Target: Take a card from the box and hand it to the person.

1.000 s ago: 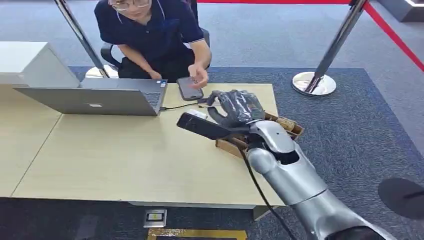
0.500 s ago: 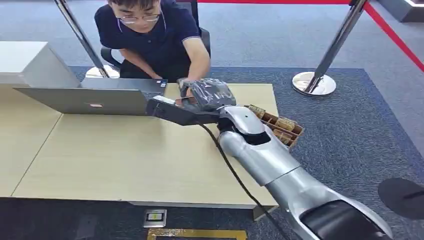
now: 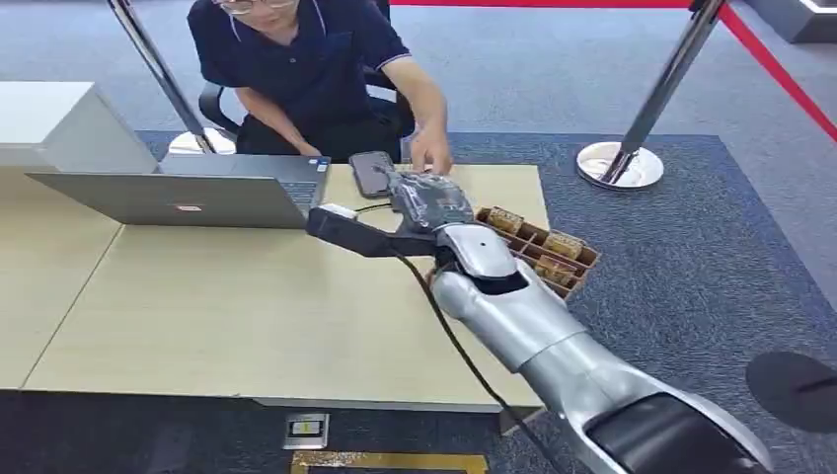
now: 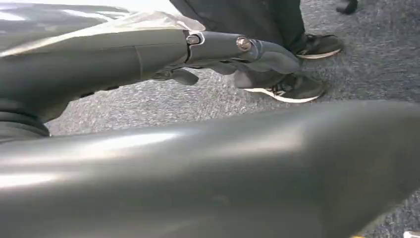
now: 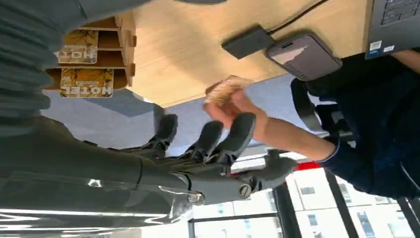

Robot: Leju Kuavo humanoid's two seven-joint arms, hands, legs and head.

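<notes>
Card — tan, mottled — in person's fingers, beside right robot hand.

A grey laptop is sitting open at the bench's ten o'clock. A dark phone is lying at twelve o'clock, just beside a small black adapter with its cable. Two stanchions are standing on the blue carpet beyond.

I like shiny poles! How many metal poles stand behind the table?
2. The left pole stands beside the person, the right pole past the table's far corner.
</notes>
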